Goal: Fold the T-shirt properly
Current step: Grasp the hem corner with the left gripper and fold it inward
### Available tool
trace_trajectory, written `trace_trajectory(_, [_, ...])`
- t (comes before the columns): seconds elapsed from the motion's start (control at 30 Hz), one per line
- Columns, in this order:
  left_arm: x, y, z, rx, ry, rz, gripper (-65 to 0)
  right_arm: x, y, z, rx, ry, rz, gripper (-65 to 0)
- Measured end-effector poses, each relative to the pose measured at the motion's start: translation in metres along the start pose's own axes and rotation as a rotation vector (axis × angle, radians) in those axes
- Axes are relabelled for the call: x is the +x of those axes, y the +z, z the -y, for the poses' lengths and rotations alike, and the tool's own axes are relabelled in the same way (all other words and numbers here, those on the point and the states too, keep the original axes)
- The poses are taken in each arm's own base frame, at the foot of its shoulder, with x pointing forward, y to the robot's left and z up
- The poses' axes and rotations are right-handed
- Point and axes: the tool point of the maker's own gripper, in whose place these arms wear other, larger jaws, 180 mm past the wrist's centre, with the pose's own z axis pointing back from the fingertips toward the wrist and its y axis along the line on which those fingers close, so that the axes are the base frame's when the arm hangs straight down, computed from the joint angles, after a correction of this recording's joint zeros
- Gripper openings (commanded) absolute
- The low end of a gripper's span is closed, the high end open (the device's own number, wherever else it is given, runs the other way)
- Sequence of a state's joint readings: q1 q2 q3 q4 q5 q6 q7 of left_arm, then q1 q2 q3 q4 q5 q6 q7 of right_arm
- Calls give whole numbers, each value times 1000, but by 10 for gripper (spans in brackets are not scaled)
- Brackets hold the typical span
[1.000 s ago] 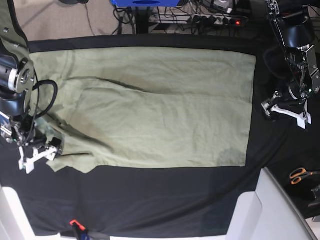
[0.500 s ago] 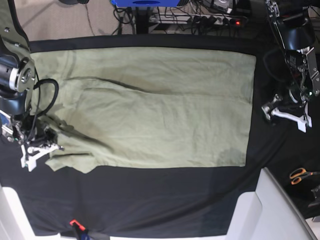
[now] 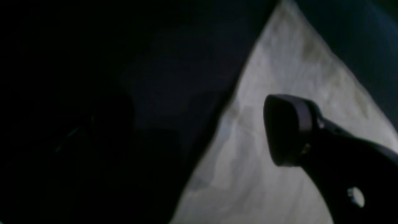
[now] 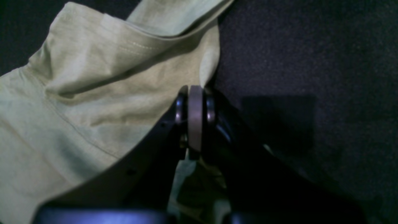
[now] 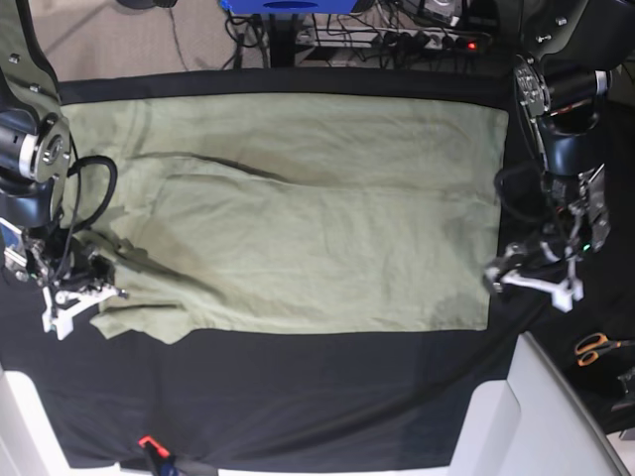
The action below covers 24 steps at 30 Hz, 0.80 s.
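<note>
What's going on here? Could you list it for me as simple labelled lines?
garment: T-shirt, pale green, spread flat with wrinkles
surface: black tablecloth
right gripper: shut on the shirt's edge near a sleeve
left gripper: at the shirt's hem corner, fingers apart, holding nothing
nearby: orange-handled scissors off to the side
fold stage: not yet folded

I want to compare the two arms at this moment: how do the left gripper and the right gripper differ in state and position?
The right gripper has its jaws shut on the T-shirt at the sleeve edge; the left gripper holds nothing and looks open. The right one touches the cloth; the left one is beside the hem corner, over the black tablecloth. Both are near the shirt's edges.
</note>
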State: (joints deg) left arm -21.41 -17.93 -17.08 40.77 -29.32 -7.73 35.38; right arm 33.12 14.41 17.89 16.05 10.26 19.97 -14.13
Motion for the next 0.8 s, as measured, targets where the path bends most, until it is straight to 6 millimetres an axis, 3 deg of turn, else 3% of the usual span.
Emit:
trace_trajectory(0.13, [-7, -9, 28, -44, -50, 25, 0, 0, 0, 0, 0, 0, 0, -650])
trace_trajectory(0.4, [-14, -16, 30, -57, -26, 27, 0, 1, 1, 3, -5, 1, -2, -650])
trace_trajectory(0.43, [-14, -16, 30, -56, -26, 27, -31, 1, 1, 3, -5, 1, -2, -650])
trace_trajectory(0.63, [-23, -16, 20, -40, -9, 13, -434, 1, 1, 3, -5, 1, -2, -650])
trace_trajectory(0.8, [-29, -14, 11, -36, 1, -1, -614, 1, 1, 3, -6, 1, -2, -650])
